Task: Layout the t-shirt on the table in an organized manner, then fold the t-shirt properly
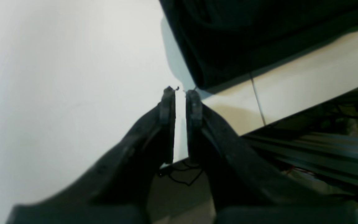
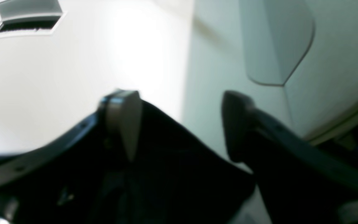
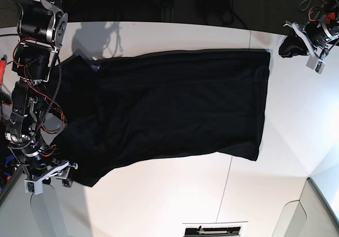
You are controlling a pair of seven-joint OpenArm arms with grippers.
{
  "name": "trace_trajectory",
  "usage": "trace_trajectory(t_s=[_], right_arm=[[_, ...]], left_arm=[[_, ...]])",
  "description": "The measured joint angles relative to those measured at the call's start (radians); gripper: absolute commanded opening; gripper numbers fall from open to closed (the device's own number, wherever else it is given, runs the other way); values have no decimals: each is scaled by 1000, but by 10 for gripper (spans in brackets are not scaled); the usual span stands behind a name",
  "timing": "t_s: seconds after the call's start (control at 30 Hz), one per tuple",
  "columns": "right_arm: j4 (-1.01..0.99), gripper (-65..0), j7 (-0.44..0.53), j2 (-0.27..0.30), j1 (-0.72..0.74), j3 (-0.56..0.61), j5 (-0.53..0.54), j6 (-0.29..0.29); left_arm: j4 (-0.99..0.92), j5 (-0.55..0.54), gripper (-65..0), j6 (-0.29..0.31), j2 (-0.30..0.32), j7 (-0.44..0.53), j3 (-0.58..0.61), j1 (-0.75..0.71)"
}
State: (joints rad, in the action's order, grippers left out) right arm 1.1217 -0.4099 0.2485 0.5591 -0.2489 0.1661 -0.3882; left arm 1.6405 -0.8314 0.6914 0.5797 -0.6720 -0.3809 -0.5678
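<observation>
While the t-shirt (image 3: 169, 110) lies spread mostly flat across the middle of the white tabletop (image 3: 296, 126), plain black side up with no print showing, both arms sit off its two short ends. In the base view the shirt's straight edge faces the side where the left tool (image 3: 318, 54) hangs, and that edge is fairly square; the opposite end, toward the right tool (image 3: 48, 178), is bunched and wrinkled, with a small purple bit (image 3: 96, 66) peeking at the upper corner of that end. The long edge nearer the vent-like slot (image 3: 214, 229) runs slanted, not parallel to the tabletop seam (image 3: 225, 189). Left tool: in the left wrist view its two black fingers (image 1: 167, 105) stand close with only a thin gap, nothing between them, so nearly closed and empty. It is off the shirt, just beyond the shirt's corner (image 1: 197, 84), with the shirt fabric (image 1: 244, 40) lying on the tabletop (image 1: 73, 77) ahead of the tips. Right tool (image 2: 179, 102): the right wrist view shows its fingers (image 2: 124, 115) spread wide apart, open, with black cloth (image 2: 172, 174) draped low between and under the finger bases, loose, not pinched at the tips. That view is blurred, so contact with the cloth is unclear. From the base view the right tool sits at the shirt's bunched corner, just beside the fabric near the tabletop edge.
</observation>
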Motion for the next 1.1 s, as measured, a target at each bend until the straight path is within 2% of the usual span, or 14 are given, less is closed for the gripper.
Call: trace_trajectory(t_s=[0.27,0.3,0.33,0.37,0.4,0.5,0.67,0.77,0.93,1.1], right_arm=[[0,-226,-233,-13,-6,0,137,0],[0,-228,-259,-13,-12,0,164,-10],[0,-236,-287,-13,-19,0,192,-44],[2,-267,-310,-12,-33,0,225,-87],[7,-336,-315,-12,-50,0,256,-122],[29,-650,-327,-14,-119,1,298,-154],[126,-650,-329,-14,-274,-20,413,-154],[226,-650,-332,-13,-330,-34,447,-158],[338,-650,-331,-14,-396,-33,455,-170],[311,-650,-333,-13,-395,-32,367,-170]], left_arm=[[0,4,-578,0,0,0,0,-19],[0,4,-578,0,0,0,0,-19],[0,4,-579,0,0,-1,0,-19],[0,0,-578,0,0,-1,0,-19],[0,-6,-579,0,-1,-1,0,-19],[0,-27,-579,0,0,0,0,-19],[0,-34,-580,0,-3,3,0,-16],[0,-31,-580,0,-3,23,0,-14],[0,-27,-580,0,-2,26,0,-14],[26,-64,-581,-2,-4,26,25,-10]])
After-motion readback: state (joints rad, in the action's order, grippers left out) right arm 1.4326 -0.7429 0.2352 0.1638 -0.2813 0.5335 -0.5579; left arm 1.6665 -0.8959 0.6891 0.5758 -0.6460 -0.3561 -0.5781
